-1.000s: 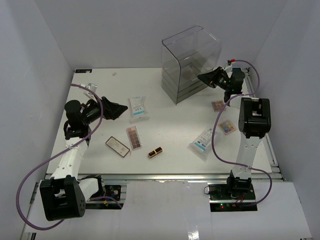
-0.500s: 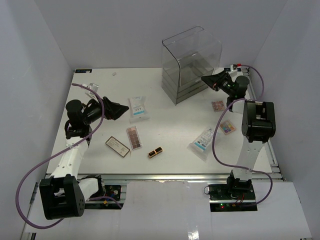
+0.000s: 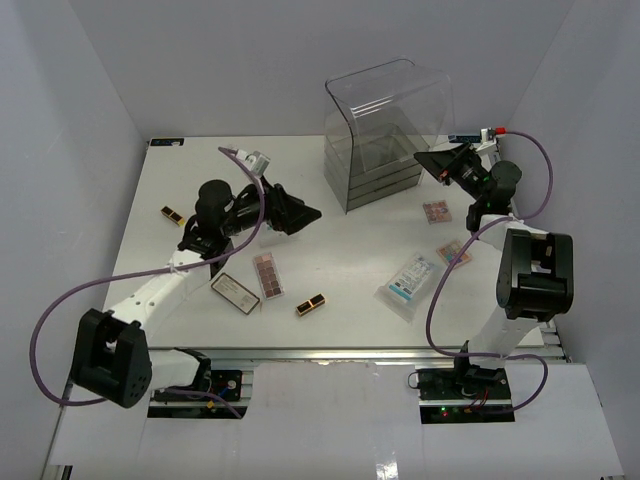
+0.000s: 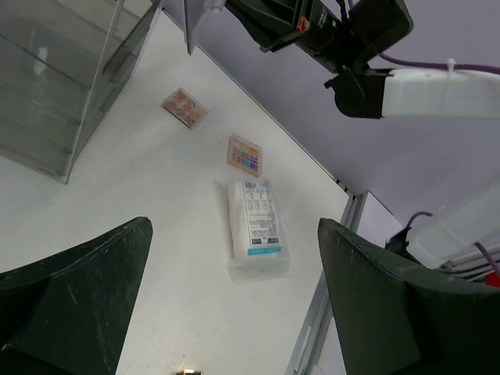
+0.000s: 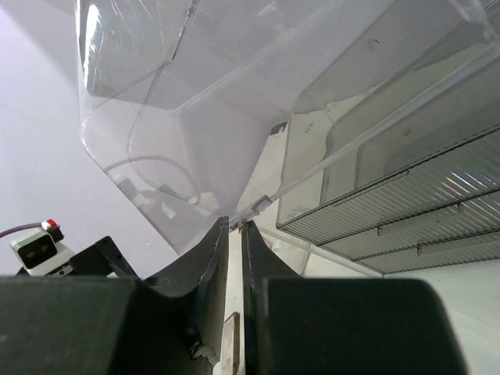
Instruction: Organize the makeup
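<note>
At box lid | right end effector clamped | left end effector open

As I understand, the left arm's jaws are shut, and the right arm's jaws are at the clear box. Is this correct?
Not quite. The left arm's jaws are wide open: the left wrist view shows its fingers far apart, with a sachet visible between them. The right arm's jaws are indeed at the clear box.

Right claw tips nearly together, at clear lid edge, acrylic drawers beside
</note>
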Tool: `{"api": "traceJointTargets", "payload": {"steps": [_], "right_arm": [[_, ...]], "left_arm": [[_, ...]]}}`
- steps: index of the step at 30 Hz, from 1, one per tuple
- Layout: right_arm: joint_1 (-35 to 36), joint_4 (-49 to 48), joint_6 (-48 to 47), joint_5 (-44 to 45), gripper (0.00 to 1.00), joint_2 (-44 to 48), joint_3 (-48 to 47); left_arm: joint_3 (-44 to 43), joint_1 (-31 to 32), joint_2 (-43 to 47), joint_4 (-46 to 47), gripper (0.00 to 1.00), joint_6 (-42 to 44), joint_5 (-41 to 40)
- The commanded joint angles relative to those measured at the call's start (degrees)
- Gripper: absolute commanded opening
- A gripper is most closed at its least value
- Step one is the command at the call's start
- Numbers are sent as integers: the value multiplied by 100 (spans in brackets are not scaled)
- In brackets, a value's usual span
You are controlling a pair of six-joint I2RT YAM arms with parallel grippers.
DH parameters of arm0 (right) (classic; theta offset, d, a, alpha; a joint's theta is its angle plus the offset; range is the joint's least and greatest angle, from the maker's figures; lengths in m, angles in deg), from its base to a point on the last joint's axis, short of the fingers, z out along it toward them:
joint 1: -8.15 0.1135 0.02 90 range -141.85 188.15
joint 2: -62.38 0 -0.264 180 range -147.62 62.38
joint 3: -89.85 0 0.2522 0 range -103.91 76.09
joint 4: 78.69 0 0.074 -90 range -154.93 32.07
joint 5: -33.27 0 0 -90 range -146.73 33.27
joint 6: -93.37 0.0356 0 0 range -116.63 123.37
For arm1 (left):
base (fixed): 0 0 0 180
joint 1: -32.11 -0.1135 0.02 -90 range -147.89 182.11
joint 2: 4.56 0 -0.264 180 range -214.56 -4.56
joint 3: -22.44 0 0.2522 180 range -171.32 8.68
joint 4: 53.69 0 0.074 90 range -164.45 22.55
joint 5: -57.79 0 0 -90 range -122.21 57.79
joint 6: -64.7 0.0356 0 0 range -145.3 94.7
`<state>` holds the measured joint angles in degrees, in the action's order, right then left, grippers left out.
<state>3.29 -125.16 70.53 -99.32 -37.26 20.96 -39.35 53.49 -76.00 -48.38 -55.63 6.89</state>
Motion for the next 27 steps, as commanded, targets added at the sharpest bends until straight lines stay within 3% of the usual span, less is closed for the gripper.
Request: {"api": "traceJointTargets", "payload": {"steps": [1,15,21,27], "right_arm": [[7,-406,-164,-109,8,447,24],[3,-51,-247,-56,8,797,-34],[12,81,-353,-84,8,884,-7],[20,134,-423,-109,8,911,11]], "left_arm": [[-762,592,-632,322,98,80,-910],[-3174,1280,-2735,-24,98,97,-1804],[-3675,1343,-3152,-88,98,-36,-1861],[-4099,1395,-3464,-132,84,-193,-1616]]}}
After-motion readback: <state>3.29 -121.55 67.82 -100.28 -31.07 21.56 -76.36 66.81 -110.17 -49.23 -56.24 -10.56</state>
